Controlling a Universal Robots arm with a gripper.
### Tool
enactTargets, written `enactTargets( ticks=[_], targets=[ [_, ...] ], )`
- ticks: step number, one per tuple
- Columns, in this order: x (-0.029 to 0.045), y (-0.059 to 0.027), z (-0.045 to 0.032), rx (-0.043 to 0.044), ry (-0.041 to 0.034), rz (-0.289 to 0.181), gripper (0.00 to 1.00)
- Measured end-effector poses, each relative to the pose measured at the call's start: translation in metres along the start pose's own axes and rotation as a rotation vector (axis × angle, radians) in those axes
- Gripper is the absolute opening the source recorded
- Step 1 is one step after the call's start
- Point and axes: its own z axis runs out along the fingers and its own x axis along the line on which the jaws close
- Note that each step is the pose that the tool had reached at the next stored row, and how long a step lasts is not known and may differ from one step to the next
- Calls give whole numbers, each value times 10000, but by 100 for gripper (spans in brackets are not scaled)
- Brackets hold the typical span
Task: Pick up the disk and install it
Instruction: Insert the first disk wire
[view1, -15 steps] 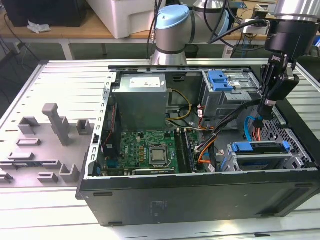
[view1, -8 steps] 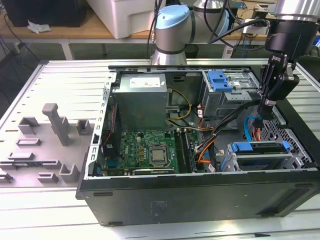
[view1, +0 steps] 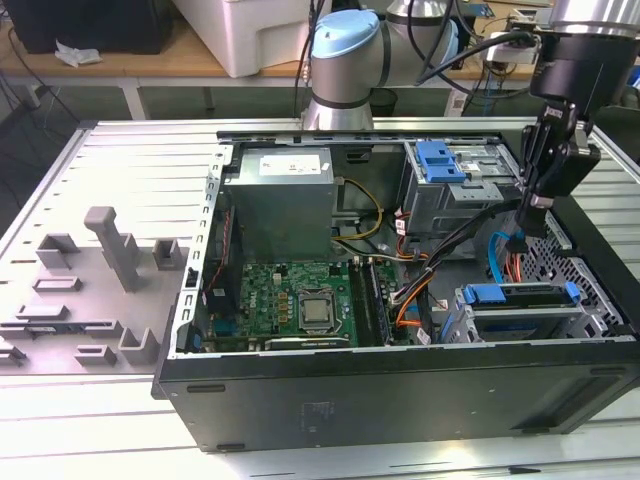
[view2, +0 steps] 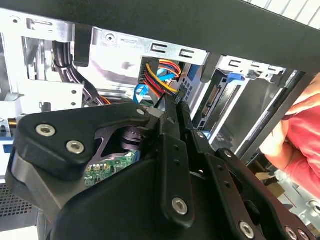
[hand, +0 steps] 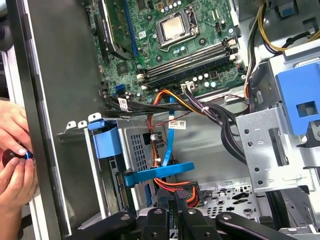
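One open computer case (view1: 400, 385) holds, from the exterior view's left, a grey power supply (view1: 278, 205), a motherboard (view1: 290, 300) and a metal drive cage (view1: 452, 322). Inside that cage sits the disk (view1: 520, 294) (blue carrier rail along its upper edge). Above it, not touching, hangs the gripper (view1: 530, 205), fingers pinched on something, probably a cable, beside a blue cable (view1: 492, 255).

The gripper (view1: 538, 200) is matte black, and its linkage bars (view2: 175, 165) are pinned with silver round-head screws (view2: 45, 130) in the second wrist view. Above the gripper sits a bulky black wrist housing (view1: 575, 75) under a silver collar (view1: 595, 12), with black cables (view1: 470, 45) looping off it. Behind the gripper, a grey arm joint (view1: 335, 105) wears a pale blue cap (view1: 345, 45)
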Motion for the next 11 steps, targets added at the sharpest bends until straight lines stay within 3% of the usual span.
enactTargets(
  ticks=[4, 8, 11],
  targets=[
    [19, 11, -28, 31, -78, -5, 17],
    [55, 20, -50, 72, -271, -54, 17],
    [69, 25, -51, 91, -365, -76, 17]
  ],
)
